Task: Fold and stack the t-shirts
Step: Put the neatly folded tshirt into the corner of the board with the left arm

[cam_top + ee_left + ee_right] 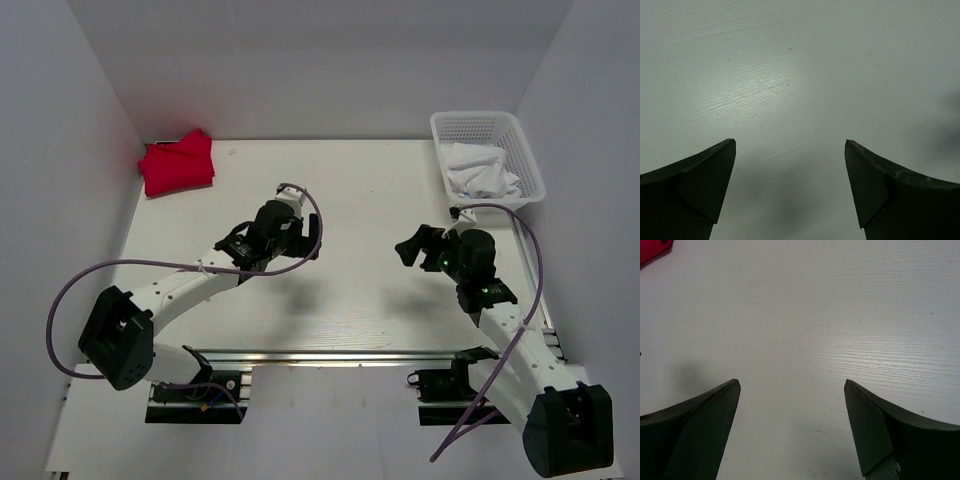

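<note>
One red t-shirt (pixel 177 163) lies in a folded heap at the upper left of the top view, in the far corner of the white table (pixel 360 200). Whether the heap holds a single shirt or more cannot be told. A sliver of the same red shows at the top left corner of the right wrist view (pixel 650 249).

One white mesh basket (pixel 520 150) stands at the upper right of the top view, at the table's far edge. It holds one crumpled bundle of white cloth (pixel 483 172).

There are two arms, each with one gripper, both near the middle of the top view and well apart from the shirt. The left gripper (pixel 303 240) sits left of centre, the right gripper (pixel 413 245) right of centre. They face each other with bare table between them.

In its wrist view the left gripper (pixel 790 145) has its two fingers spread wide, with only table surface between them. The right gripper (pixel 792 385) is spread just as wide and also holds nothing.
</note>
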You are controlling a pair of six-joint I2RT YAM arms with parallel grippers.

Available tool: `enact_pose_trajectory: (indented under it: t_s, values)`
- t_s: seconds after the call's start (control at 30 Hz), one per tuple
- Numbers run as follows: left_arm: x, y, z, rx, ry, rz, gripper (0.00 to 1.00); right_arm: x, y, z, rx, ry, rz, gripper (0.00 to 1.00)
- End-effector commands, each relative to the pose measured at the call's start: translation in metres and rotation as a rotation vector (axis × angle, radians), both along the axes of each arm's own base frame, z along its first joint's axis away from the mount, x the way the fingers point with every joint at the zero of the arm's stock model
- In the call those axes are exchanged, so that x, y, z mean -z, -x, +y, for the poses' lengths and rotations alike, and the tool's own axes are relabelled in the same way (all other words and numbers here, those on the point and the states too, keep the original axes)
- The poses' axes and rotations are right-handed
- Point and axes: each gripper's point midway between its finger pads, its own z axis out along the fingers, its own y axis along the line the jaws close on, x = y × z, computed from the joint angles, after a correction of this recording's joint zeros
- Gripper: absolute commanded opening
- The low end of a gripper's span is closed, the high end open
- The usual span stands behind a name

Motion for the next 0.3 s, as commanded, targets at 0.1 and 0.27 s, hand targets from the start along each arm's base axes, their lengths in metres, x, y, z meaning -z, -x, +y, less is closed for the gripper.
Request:
enact_pose_trajectory:
  t_s: [0.1, 0.27]
  values:
    - [0.003, -0.003, 0.003, -0.064, -0.052, -0.008, 1.00, -0.021, -0.011, 0.002, 0.013, -0.035, -0.098, 0.90]
    - [0.000, -0.003, 0.001, -0.058, -0.054, -0.028, 1.00, -0.026, -0.016, 0.003, -0.012, -0.012, -0.124, 0.90]
